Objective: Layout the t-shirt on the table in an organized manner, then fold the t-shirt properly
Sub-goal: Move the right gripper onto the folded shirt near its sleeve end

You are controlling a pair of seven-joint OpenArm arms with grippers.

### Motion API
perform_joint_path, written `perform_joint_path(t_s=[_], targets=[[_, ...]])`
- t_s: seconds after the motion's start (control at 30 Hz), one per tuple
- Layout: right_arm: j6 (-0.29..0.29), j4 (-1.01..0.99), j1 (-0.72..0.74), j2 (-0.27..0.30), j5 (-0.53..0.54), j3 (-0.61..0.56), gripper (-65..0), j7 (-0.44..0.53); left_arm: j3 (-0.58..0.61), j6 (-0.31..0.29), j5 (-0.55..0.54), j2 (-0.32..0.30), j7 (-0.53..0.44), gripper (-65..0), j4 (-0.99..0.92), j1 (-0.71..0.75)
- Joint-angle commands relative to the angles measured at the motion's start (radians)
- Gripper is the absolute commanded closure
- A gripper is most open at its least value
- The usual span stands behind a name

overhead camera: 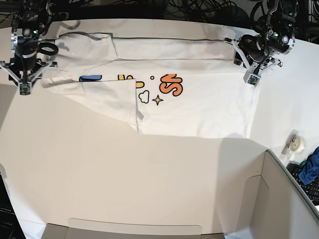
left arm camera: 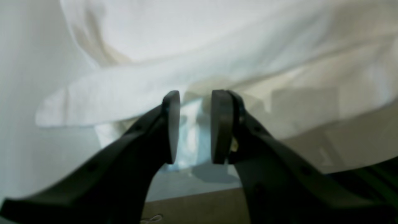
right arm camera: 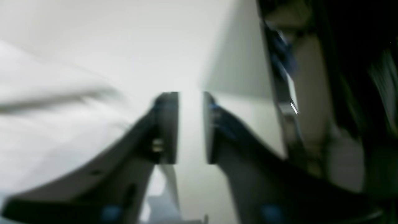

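2 grippers: I am working with my left gripper [overhead camera: 252, 78] and my right gripper [overhead camera: 23, 88], one at each end of the t-shirt [overhead camera: 199, 107].
Risk, snagging: I am judging that a fold of cloth could be catching on a jaw as an arm lifts away, dragging the layers out of line.
Risk, sleeve end: the part under my right arm is lying uneven, so the next fold could be coming out crooked.
Risk, edge: the top hem is running close to the far rim of the bench [overhead camera: 99, 174], so a push that way could be sliding cloth off.
Left jaws: standing spread, with shirt fabric showing in the gap; I cannot tell whether it is touching them.
Right jaws: standing spread, nothing between them, shirt cloth lying off to one side.
Shirt position: lying partly folded across the far half of the bench, coloured lettering facing up, spanning between my 2 arms.
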Motion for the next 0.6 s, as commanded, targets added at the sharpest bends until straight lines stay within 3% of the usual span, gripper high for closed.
perform_joint_path(t_s=[0.0,0.07,0.17,0.23,0.33,0.4,0.47,0.57], targets=[[-0.003,0.02,0.01,0.012,-0.001,-0.031,-21.2,0.018,-0.009,0.001,0.003,-0.011,0.026,-17.3,0.016,-0.01],[-0.001,0.02,0.03,0.035,-0.015,-0.11,-25.8,0.018,-0.009,0.001,0.003,-0.011,0.037,-17.3,0.016,-0.022],[0.0,0.02,0.053,0.087,-0.125,-0.302,-25.7,0.018,-0.009,0.001,0.003,-0.011,0.037,-17.3,0.014,-0.027],[0.0,0.02,0.064,0.124,-0.265,-0.44,-25.4,0.011,-0.009,0.001,0.003,-0.011,0.039,-17.3,0.013,-0.041],[0.007,0.019,0.09,0.145,-0.536,-0.627,-25.3,-0.097,-0.009,0.001,0.003,-0.011,0.039,-17.3,0.009,-0.045],[0.054,0.019,0.104,0.145,-0.693,-0.726,-25.3,-0.158,-0.009,0.001,0.003,-0.011,0.039,-17.3,0.008,-0.045],[0.146,0.019,0.107,0.14,-0.826,-0.799,-25.3,-0.187,-0.009,0.001,0.003,-0.011,0.039,-17.3,0.008,-0.045],[0.24,0.013,0.098,0.156,-0.871,-0.818,-25.3,-0.187,-0.009,0.001,0.005,0.011,0.039,-17.4,0.008,-0.045]])
